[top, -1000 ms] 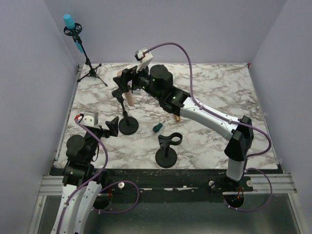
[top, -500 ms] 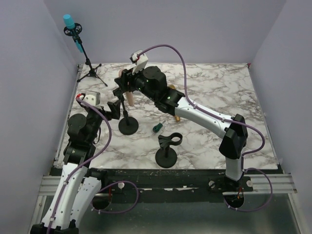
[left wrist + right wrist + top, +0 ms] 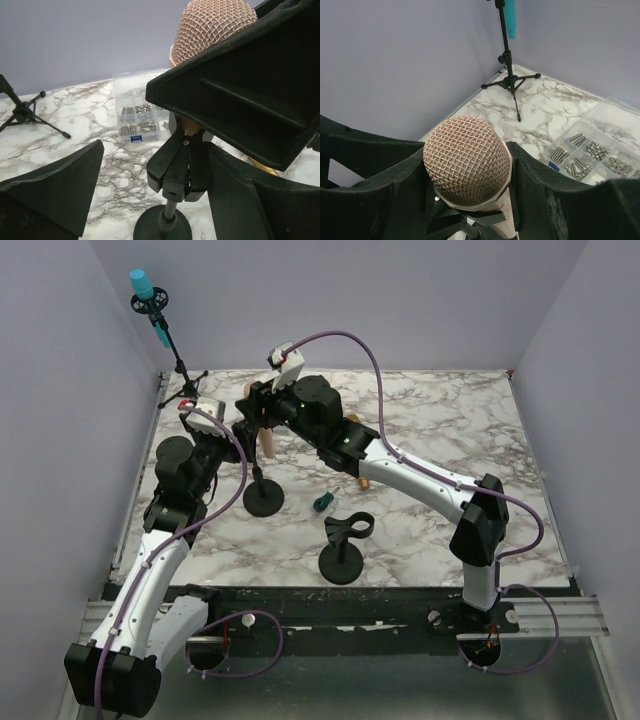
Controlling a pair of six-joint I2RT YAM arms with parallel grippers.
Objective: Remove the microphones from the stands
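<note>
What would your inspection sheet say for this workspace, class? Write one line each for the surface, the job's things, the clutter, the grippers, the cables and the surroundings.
Surface: marble-patterned table top.
Job's things: pink-mesh microphone seated in the clip of a round-based stand.
Clutter: empty stand; small green object; clear screw box; tripod stand holding a blue microphone.
Grippers: right gripper shut on the microphone's head; left gripper open, straddling the clip.
Cables: purple cables loop from both wrists.
Surroundings: lilac walls on three sides; metal rail and dark frame along the table's front edge.
</note>
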